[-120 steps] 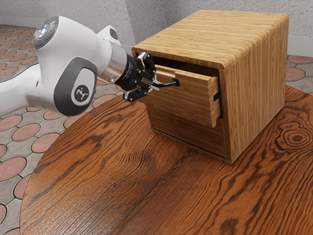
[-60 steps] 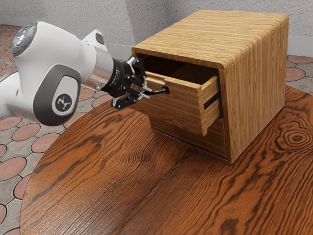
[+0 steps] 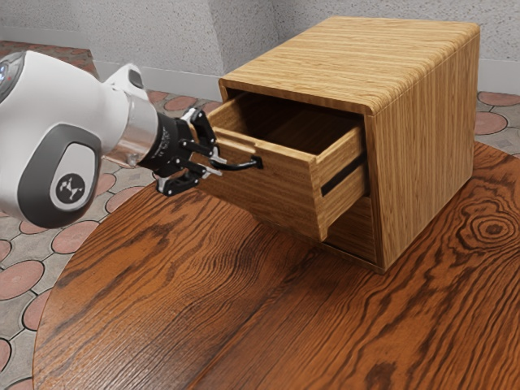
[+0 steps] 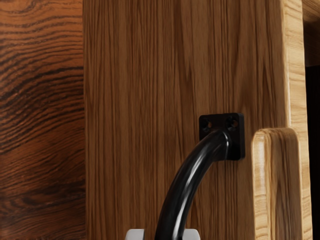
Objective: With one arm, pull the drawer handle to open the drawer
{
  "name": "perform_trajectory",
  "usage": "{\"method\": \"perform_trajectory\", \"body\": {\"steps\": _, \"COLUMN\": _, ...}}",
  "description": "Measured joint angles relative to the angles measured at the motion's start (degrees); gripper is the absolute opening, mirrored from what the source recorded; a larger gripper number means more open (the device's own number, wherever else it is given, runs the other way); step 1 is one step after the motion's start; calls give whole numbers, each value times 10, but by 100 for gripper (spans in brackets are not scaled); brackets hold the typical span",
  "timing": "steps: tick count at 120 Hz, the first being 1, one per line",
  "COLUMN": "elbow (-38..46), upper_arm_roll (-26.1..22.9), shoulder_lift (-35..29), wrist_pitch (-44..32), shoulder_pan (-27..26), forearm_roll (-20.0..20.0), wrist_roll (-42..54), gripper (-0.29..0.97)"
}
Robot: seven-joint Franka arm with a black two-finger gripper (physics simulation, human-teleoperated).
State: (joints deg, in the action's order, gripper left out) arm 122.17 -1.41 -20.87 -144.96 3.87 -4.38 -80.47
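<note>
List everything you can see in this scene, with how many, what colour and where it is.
cabinet: one, light wood, on the table at the exterior view's right
drawer: one, light wood, standing partly out of the cabinet's upper opening, nothing visible inside
handle: one, black, curved bar on the drawer front
table: one, dark red-brown wood, under the cabinet
floor: red-brown round tiles set in grey, beyond the table's edge
wall: grey, behind the cabinet
arm: one, white and grey, coming in from the exterior view's left
gripper: one, black, shut on the handle
</note>
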Motion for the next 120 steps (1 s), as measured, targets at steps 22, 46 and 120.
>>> {"method": "perform_trajectory", "body": {"steps": 22, "elbow": 16, "upper_arm_roll": 0, "shoulder_lift": -19, "wrist_pitch": 0, "shoulder_pan": 1, "forearm_roll": -1, "wrist_roll": 0, "gripper": -2}}
{"method": "perform_trajectory", "body": {"steps": 46, "elbow": 43, "upper_arm_roll": 10, "shoulder_lift": -46, "wrist_pitch": 1, "shoulder_pan": -7, "forearm_roll": 2, "wrist_roll": 0, "gripper": -1}}
{"method": "perform_trajectory", "body": {"steps": 120, "elbow": 81, "upper_arm_roll": 20, "shoulder_lift": -86, "wrist_pitch": 1, "shoulder_pan": -6, "forearm_roll": 1, "wrist_roll": 0, "gripper": -2}}
